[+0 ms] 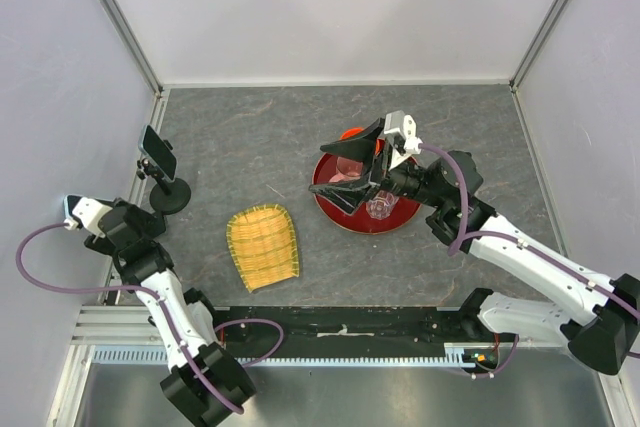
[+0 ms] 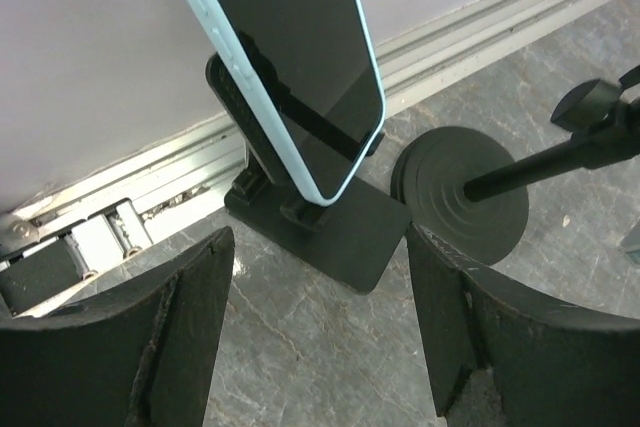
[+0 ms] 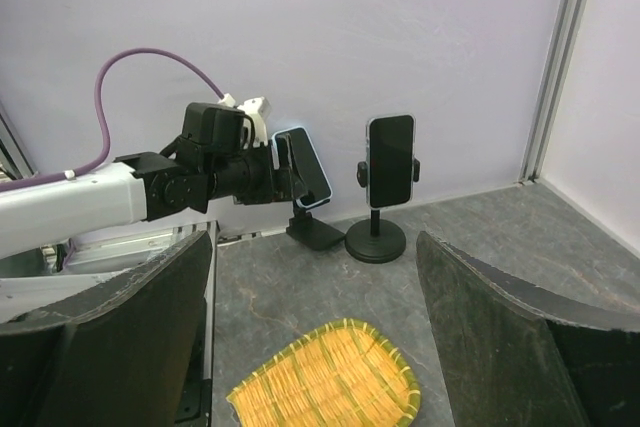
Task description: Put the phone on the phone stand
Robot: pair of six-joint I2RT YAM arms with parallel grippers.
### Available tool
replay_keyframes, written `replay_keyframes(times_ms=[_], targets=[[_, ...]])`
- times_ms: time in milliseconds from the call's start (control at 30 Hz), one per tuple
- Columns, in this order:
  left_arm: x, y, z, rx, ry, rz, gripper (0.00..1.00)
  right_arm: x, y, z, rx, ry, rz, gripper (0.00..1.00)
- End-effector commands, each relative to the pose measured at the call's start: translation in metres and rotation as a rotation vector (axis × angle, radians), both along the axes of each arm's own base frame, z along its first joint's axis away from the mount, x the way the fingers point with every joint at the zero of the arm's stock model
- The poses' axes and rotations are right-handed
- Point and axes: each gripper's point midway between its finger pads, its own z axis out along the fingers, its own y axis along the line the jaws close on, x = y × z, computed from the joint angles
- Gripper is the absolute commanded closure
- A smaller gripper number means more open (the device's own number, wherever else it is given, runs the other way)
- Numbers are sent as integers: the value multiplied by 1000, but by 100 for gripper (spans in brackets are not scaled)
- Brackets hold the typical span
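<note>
Left claw [image 2: 318, 237] and right claw [image 3: 315, 242] gape empty; two phones [image 3: 303, 169] [image 3: 391, 159] rest on two stands [image 3: 318, 232] [image 3: 376, 242].

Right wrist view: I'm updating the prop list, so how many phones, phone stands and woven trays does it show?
Phones: 2, the blue-edged phone and the dark phone
Phone stands: 2, the flat-base stand and the round-base stand
Woven trays: 1, the yellow woven tray
Total: 5
</note>
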Motion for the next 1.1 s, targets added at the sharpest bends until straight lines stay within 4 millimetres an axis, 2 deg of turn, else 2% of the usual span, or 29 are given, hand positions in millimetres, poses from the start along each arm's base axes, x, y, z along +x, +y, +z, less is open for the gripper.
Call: replay_keyframes(times_ms=[0, 433, 600, 767, 933, 1067], targets=[[11, 17, 36, 100, -132, 28, 24, 1, 0, 15, 18, -38, 16, 10], [4, 39, 33, 113, -175, 44, 24, 6, -3, 14, 22, -23, 33, 10], [6, 37, 19, 64, -210, 41, 24, 6, -4, 14, 23, -23, 29, 10], [4, 40, 11, 63, -213, 53, 25, 7, -5, 13, 20, -23, 25, 10], [7, 42, 11, 70, -270, 59, 27, 8, -4, 12, 19, -19, 24, 10], [10, 41, 1, 45, -305, 64, 30, 11, -3, 10, 14, -16, 22, 10]])
